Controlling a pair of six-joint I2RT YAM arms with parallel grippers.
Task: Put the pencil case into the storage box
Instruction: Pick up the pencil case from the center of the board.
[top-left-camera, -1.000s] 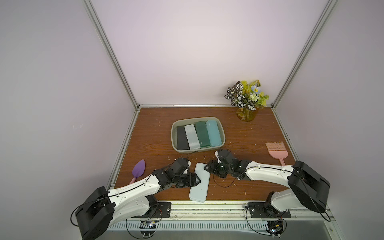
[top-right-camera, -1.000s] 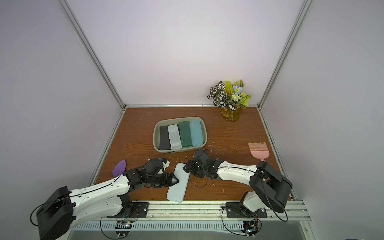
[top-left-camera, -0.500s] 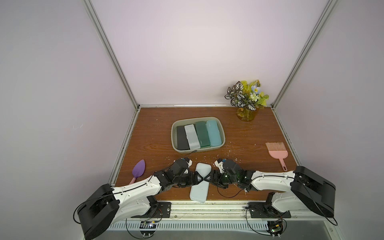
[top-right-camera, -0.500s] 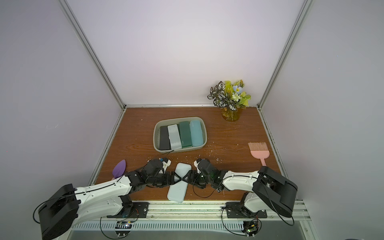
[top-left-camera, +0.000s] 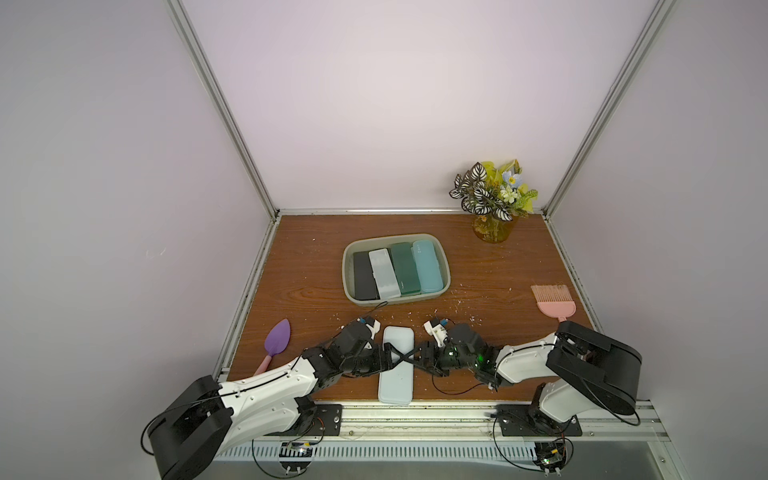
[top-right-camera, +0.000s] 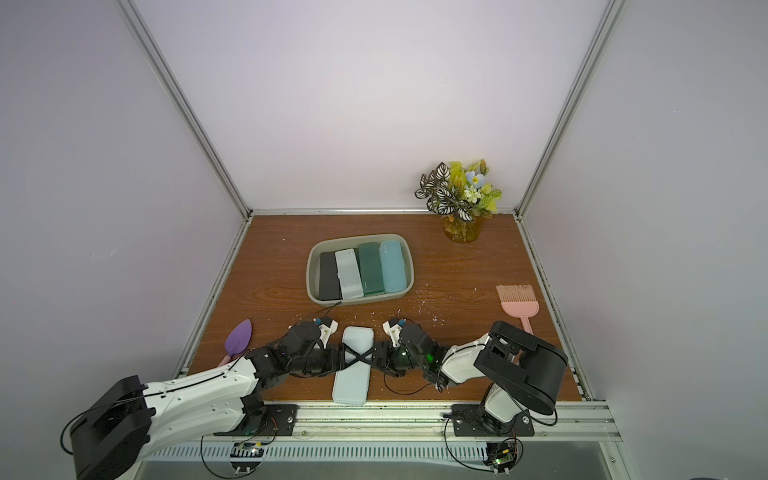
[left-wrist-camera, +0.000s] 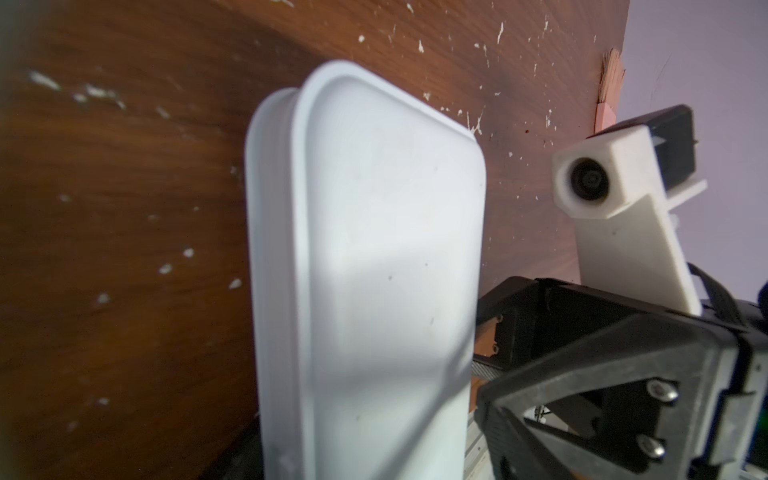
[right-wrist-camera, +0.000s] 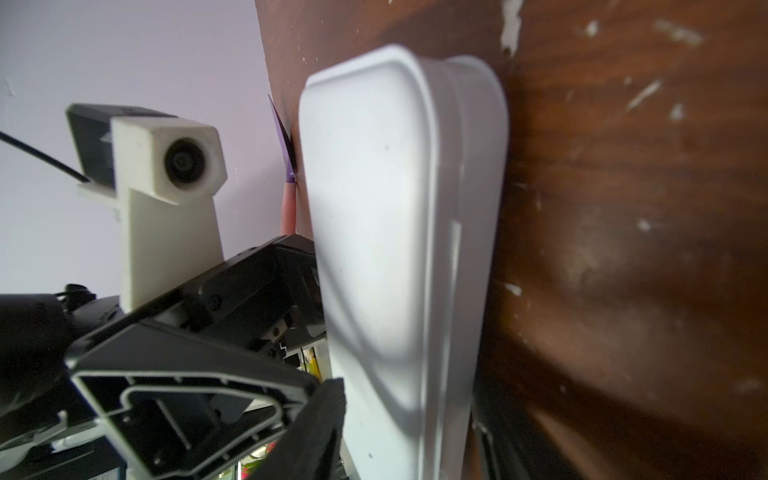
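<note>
- Nearest to you, one pale blue-white plastic pencil case (top-left-camera: 395, 386), flat with rounded corners, lies on the brown wooden table (top-left-camera: 316, 266). It is close to the front edge, pointing lengthwise away from you, and well apart from the storage box.
- You have both arms low beside it. The left gripper (top-left-camera: 392, 356) comes from one long side and the right gripper (top-left-camera: 411, 357) from the other. Their black tips cross in an X over the lid. I judge that the case is too flat and wide for one claw, so each takes one long edge.
- Both wrist views show the case resting on the wood. I cannot tell whether either claw pinches it or only stands open around the edge.
- At the sides lie one purple scoop with a pink handle (top-left-camera: 277, 337) and one pink plastic brush (top-left-camera: 555, 301). Neither is in your way.
- Farther, one shallow grey-green plastic storage box (top-left-camera: 399, 297) holds four cases side by side: one black (top-left-camera: 364, 276), one pale grey (top-left-camera: 385, 273), one dark green (top-left-camera: 405, 269), one light blue (top-left-camera: 427, 266). Its floor looks full, so I think the fifth must lie on top.
- Farthest, one amber glass vase of artificial flowers (top-left-camera: 494, 228) stands in the corner.
</note>
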